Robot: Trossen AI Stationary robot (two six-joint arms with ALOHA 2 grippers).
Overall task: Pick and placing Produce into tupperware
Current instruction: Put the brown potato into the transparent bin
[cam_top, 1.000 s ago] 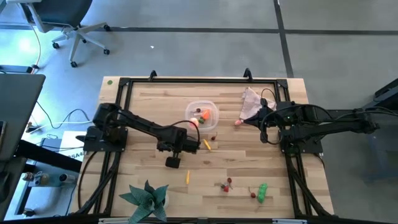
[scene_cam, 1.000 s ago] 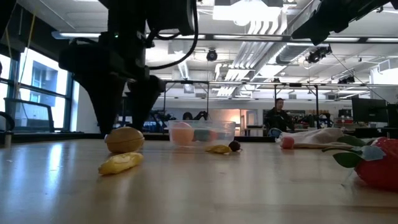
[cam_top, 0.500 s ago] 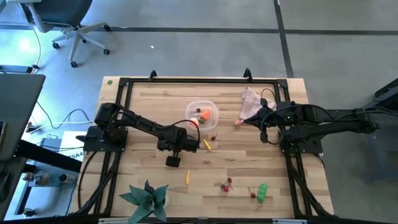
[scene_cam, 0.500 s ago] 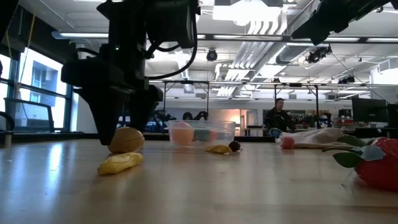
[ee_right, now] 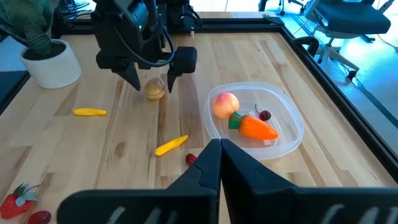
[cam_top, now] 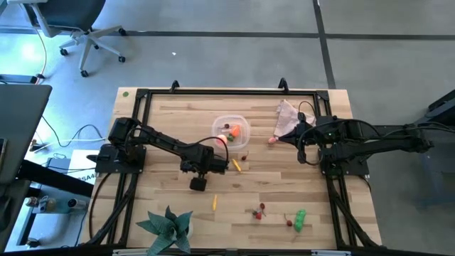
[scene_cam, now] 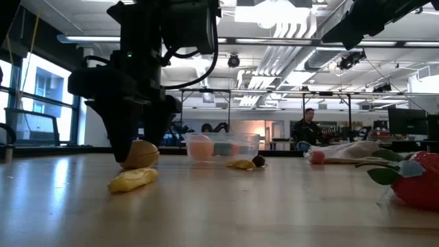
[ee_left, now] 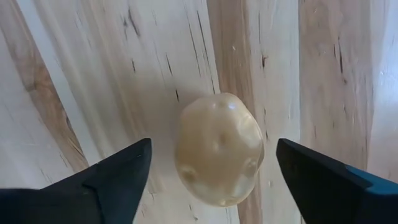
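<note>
The tan potato (ee_left: 217, 149) lies on the wooden table, left of centre. My left gripper (ee_left: 213, 146) is open and points down over it, with one finger on either side and a gap to each. The pair also shows in the right wrist view (ee_right: 155, 90) and the low view (scene_cam: 139, 154); in the high view the gripper (cam_top: 199, 174) hides the potato. The clear tupperware (cam_top: 231, 122) stands beyond it, holding an orange carrot (ee_right: 256, 128), a peach-coloured piece (ee_right: 225, 104) and a cherry (ee_right: 266, 115). My right gripper (ee_right: 219, 149) is shut and empty, waiting at the right (cam_top: 298, 140).
A yellow stick (cam_top: 237, 166) and a dark cherry (cam_top: 245, 155) lie near the tupperware. Another yellow stick (cam_top: 214, 203), red cherries (cam_top: 259, 210) and a green pepper (cam_top: 300, 219) lie toward the near edge. A pink piece (cam_top: 271, 140) and the cloth (cam_top: 288, 115) are at the far right, and a potted plant (cam_top: 167, 226) at the near left.
My left gripper has come down over the potato, so its fingers now stand lower on either side of it. The potato stays on the table.
</note>
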